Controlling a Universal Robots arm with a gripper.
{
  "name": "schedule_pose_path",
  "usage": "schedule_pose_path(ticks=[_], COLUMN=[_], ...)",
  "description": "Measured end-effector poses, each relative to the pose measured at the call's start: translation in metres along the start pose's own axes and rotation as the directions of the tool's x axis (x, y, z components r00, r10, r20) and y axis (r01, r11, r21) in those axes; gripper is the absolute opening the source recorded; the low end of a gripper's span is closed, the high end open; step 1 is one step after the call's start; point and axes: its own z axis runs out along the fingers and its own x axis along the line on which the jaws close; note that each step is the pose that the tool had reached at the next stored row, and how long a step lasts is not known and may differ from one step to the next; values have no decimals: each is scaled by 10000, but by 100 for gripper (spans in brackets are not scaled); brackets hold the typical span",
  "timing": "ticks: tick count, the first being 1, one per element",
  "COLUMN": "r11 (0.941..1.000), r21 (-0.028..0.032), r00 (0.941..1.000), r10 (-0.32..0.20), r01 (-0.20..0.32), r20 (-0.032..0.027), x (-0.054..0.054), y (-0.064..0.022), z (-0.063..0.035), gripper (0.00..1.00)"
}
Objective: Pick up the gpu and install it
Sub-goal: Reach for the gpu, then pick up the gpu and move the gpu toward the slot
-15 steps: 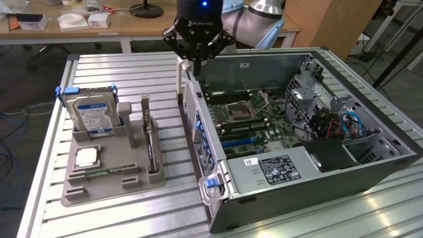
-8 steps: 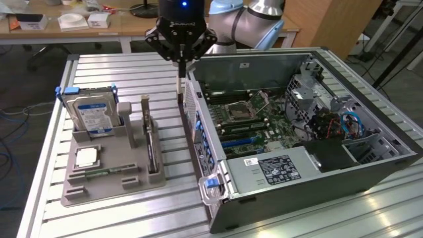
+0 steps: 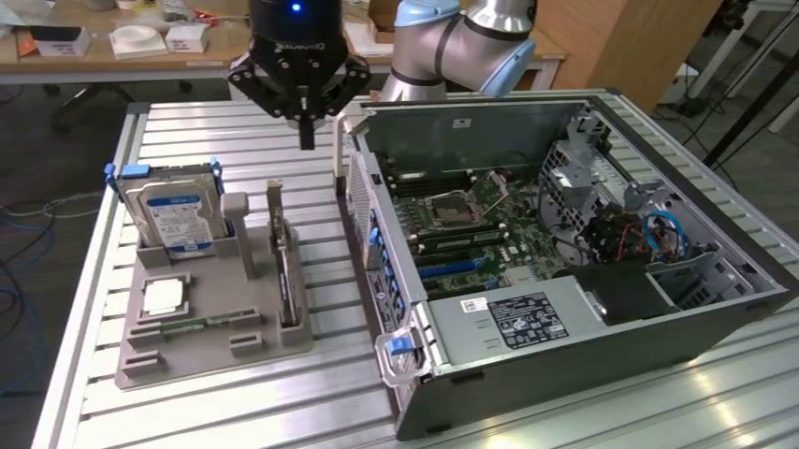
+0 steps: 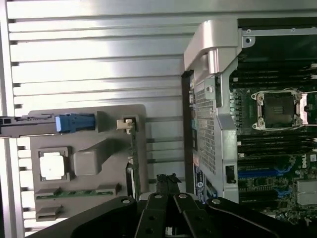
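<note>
The gpu point(image 3: 286, 271) stands on its edge in a slot of the grey parts tray point(image 3: 187, 360), its metal bracket end toward the far side. From the wrist view it is a thin edge-on strip point(image 4: 132, 158) along the tray's side nearest the computer. My gripper point(image 3: 306, 138) hangs above the table beyond the tray's far end, between the tray and the open computer case point(image 3: 562, 253). Its black fingers point(image 4: 168, 186) are pressed together, shut, with nothing between them. It is well above the gpu and not touching it.
A hard drive point(image 3: 175, 210) with a blue-white label stands at the tray's far end. A processor point(image 3: 163, 297) and a green memory stick point(image 3: 200, 325) lie in the tray. The case's motherboard point(image 3: 474, 224) is exposed, side panel off. A cluttered desk stands behind the slatted table.
</note>
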Motion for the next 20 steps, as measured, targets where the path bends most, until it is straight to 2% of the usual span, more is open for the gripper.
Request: schedule_pose_path(ticks=[5, 10, 20], r11=[10000, 10000, 10000], r21=[0, 0, 0], r00=[10000, 10000, 10000], r10=[0, 1, 1], r01=[0, -1, -1], r20=[0, -1, -1], x=[194, 339, 350], y=[-15, -25, -26], z=[-2, -3, -4], gripper=[11, 11, 11])
